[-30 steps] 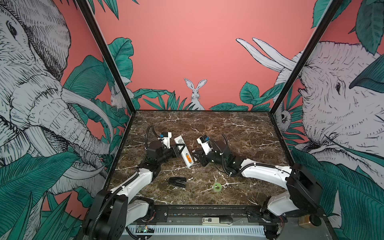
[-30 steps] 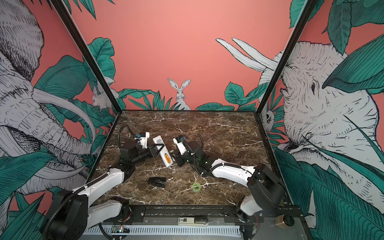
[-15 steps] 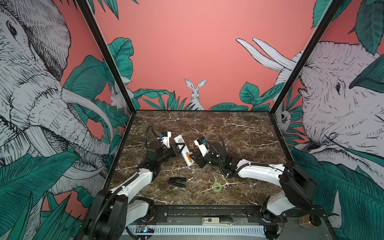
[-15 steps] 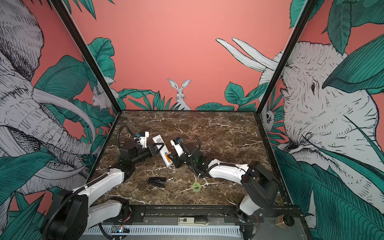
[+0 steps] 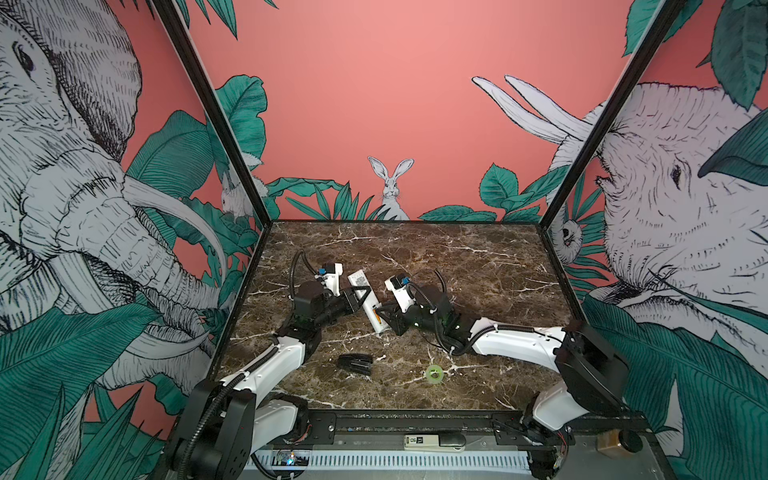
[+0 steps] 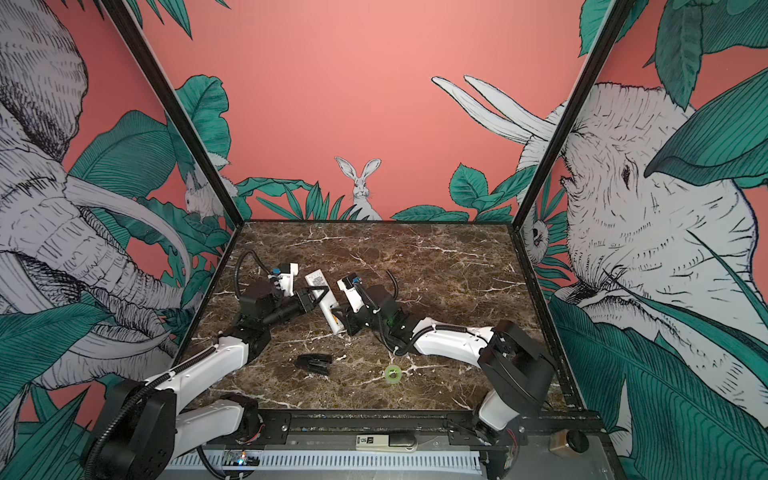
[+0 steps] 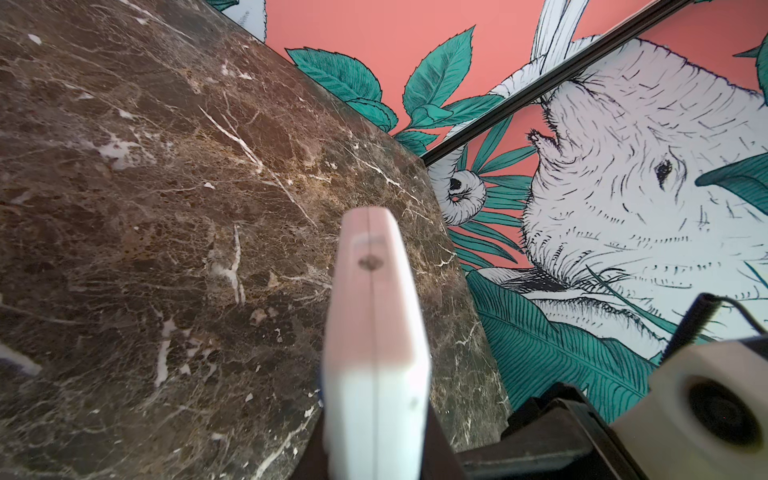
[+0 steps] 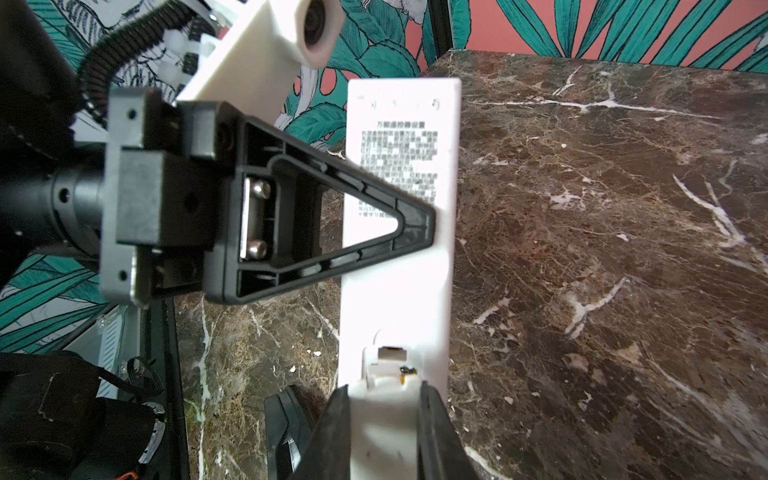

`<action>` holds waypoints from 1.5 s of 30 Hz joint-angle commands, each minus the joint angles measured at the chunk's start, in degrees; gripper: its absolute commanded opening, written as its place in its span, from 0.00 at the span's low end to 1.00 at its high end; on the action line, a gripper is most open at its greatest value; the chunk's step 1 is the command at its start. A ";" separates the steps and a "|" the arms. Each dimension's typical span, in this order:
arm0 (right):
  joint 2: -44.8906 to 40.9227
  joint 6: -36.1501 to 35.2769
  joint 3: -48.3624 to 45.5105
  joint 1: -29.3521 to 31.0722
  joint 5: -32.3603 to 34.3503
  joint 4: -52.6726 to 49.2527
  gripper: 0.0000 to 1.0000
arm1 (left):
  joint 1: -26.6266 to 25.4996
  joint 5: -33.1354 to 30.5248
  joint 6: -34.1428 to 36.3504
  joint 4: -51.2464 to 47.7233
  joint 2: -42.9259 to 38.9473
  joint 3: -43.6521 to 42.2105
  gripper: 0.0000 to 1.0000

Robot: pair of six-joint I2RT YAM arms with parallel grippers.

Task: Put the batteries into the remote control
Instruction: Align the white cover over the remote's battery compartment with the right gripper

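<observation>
Where a dark brown marble tabletop (image 5: 457, 266) veined in white forms the floor of a booth, we see coral-pink walls (image 5: 374, 104) rising around it, painted with green leaves, grey elephants and a white rabbit, with black frame posts at the corners. Near the front of the table lies a black stapler (image 5: 354, 362), and well apart to its right a green tape ring (image 5: 434, 372). Left of the table's middle, the remote control (image 5: 370, 309) is held between the two arms, running from back to front. It is a long, slim white slab turned back-side up, with a block of small dark print (image 8: 399, 166) near its far end. The left gripper (image 5: 365, 294) is clamped on it about midway, one black triangular finger (image 8: 415, 226) lying across the back. At the remote's near end the right gripper (image 5: 381, 318) has its fingers closed on a small white cover piece (image 8: 384, 415) that sits at the battery bay. Just beside it, both top views show a thin orange sliver of a battery (image 5: 375, 318). We cannot find a second battery. The remote's button face is turned away from us, and the left gripper's other finger is hidden beneath the remote. The left wrist view gives only the remote's thin edge (image 7: 374, 332), blurred. The cover piece is cut off at the frame edge, and we cannot tell whether the remote's near end touches the table.
</observation>
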 commanded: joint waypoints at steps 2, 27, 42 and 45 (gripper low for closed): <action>0.69 0.33 1.30 0.58 0.50 2.95 0.17 | 0.24 0.91 -0.87 3.06 -1.35 -0.61 0.00; 3.48 0.24 0.94 0.67 1.58 4.97 0.16 | 0.23 0.80 -1.22 3.81 -1.60 -1.24 0.00; 4.22 1.19 0.50 0.69 1.00 6.37 0.26 | 0.23 0.85 -1.45 4.13 -1.72 -1.35 0.00; 4.21 1.19 0.50 0.63 0.95 6.37 0.28 | 0.23 0.84 -1.48 4.22 -1.65 -1.33 0.00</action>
